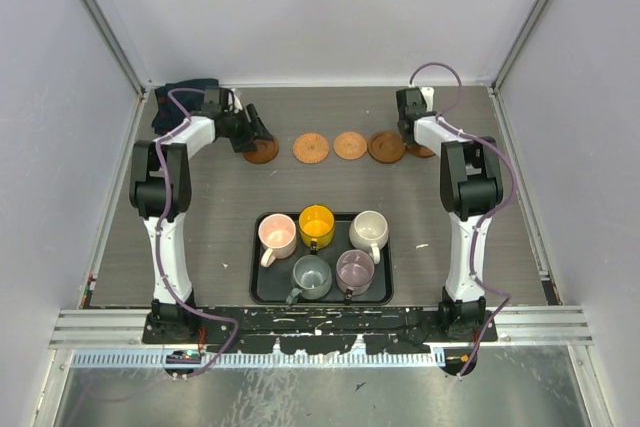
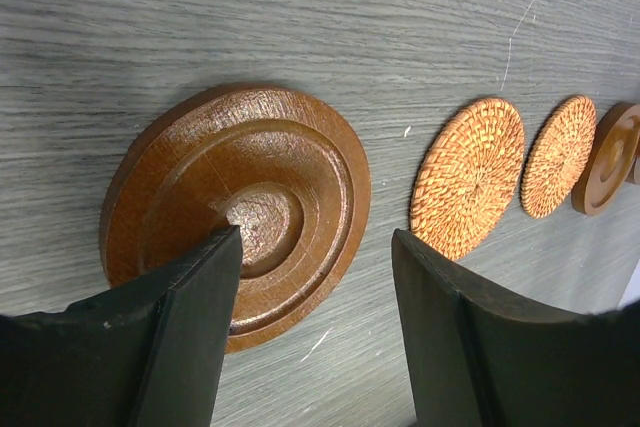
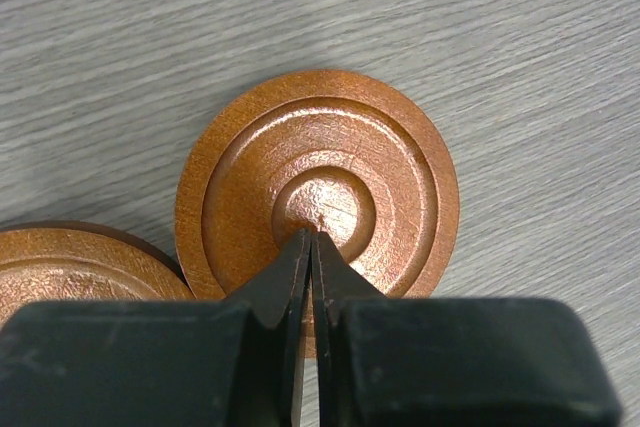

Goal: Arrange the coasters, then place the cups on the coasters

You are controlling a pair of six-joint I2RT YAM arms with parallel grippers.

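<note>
With your left gripper (image 2: 320, 247) spread, one finger over the left-end coaster (image 2: 270, 177), and your right gripper's (image 3: 312, 237) clenched tips on a grooved coaster (image 3: 320, 162) near the upper row's right end, a skidding push could ram it onto the neighbouring coaster (image 3: 80, 272).

One wooden coaster (image 3: 70, 272) runs off the right wrist view's left edge.

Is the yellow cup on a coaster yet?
Not yet. The yellow cup stands in the black tray; the coasters lie in a row farther back, none holding a cup.
</note>
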